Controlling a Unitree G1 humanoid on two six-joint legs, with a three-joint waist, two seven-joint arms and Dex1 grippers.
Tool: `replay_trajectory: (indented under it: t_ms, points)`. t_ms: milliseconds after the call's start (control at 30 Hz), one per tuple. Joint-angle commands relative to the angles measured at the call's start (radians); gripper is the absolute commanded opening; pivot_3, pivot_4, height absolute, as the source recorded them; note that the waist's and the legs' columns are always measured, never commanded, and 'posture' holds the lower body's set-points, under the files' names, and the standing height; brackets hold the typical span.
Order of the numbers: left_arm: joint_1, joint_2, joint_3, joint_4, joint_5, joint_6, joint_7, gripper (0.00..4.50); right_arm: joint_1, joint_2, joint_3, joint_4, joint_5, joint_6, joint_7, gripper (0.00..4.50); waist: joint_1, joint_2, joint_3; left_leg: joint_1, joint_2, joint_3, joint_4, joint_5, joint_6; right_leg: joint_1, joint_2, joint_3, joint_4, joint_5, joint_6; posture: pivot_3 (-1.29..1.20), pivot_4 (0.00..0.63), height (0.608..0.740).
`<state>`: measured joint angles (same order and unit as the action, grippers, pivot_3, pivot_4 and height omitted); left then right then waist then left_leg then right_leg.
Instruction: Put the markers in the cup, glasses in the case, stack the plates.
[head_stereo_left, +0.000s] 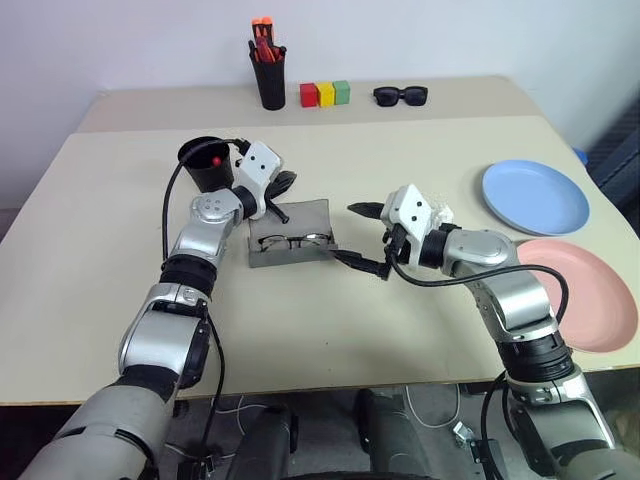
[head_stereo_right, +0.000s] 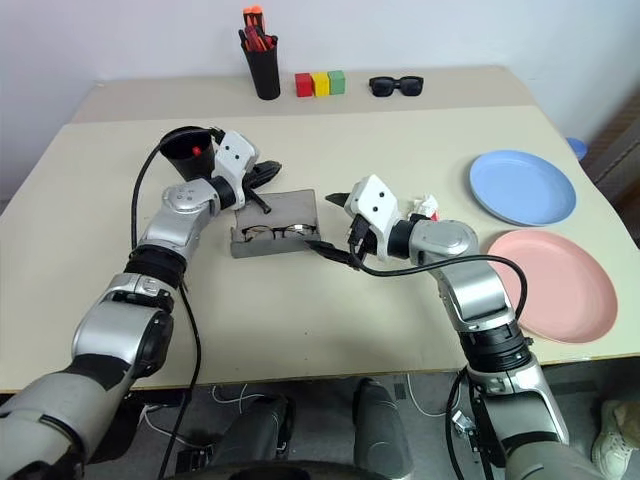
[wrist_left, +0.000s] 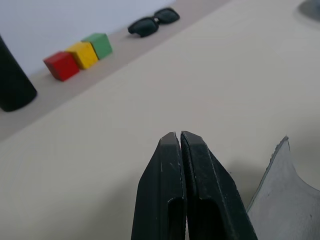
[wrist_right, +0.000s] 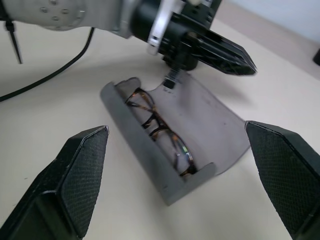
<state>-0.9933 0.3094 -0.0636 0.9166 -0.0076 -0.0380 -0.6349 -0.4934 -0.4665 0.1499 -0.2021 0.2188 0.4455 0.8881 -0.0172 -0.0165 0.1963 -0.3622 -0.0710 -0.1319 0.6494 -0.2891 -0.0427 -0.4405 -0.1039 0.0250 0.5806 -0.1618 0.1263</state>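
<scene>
Black left gripper (wrist_left: 180, 137) clenched empty behind case (wrist_right: 210, 115) lid, right gripper (head_stereo_left: 365, 238) spread wide

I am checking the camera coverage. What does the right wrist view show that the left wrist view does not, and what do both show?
Right wrist view: the glasses lying inside the open case, the open right gripper in front of it, and the shut left gripper over the lid.

Left wrist view: the three coloured blocks, the sunglasses and the pen pot.

Both: the table and the case's grey lid.
</scene>
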Motion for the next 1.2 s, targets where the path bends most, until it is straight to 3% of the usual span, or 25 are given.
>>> replay_trajectory:
  t_ms: [33,233,467,933,1200]
  points:
    - [-0.064,0.013,0.011,0.035,0.009,0.02,0.004,0.05,-0.004,0.012,0.028,-0.035,-0.011,-0.007,-0.027,4.5,0.001,0.0,0.0,0.0,0.0,0.0,0.0,0.0,0.0,0.0,0.0,0.0,0.0,0.0,0.0,0.0,0.15,0.74]
    - [-0.084,0.018,-0.004,0.084,0.019,0.073,-0.059,0.05,-0.027,0.078,0.08,-0.01,-0.063,-0.007,-0.114,4.5,0.001,0.0,0.0,0.0,0.0,0.0,0.001,0.0,0.0,0.0,0.0,0.0,0.0,0.0,0.0,0.0,0.15,0.74]
    - [-0.086,0.015,0.025,0.035,-0.033,0.281,-0.156,0.05,-0.056,0.085,0.102,0.028,-0.112,-0.03,-0.156,4.5,0.0,0.0,0.0,-0.001,0.0,0.0,0.001,0.0,0.0,0.0,0.0,0.0,0.001,0.0,0.0,0.0,0.15,0.74]
    - [0.086,0.053,-0.032,-0.407,-0.1,0.641,-0.333,0.05,-0.068,0.09,0.113,0.089,-0.175,-0.097,-0.18,4.5,-0.004,0.0,0.0,-0.001,0.0,-0.001,0.001,0.0,0.0,-0.001,0.0,0.0,0.001,0.0,0.0,0.0,0.15,0.74]
    - [0.175,0.094,-0.05,-0.622,-0.15,0.789,-0.345,0.05,-0.065,0.087,0.111,0.097,-0.193,-0.118,-0.181,4.5,-0.003,0.0,0.0,-0.001,0.0,-0.001,0.001,0.0,-0.001,-0.001,0.0,0.0,0.002,0.0,0.0,0.0,0.15,0.74]
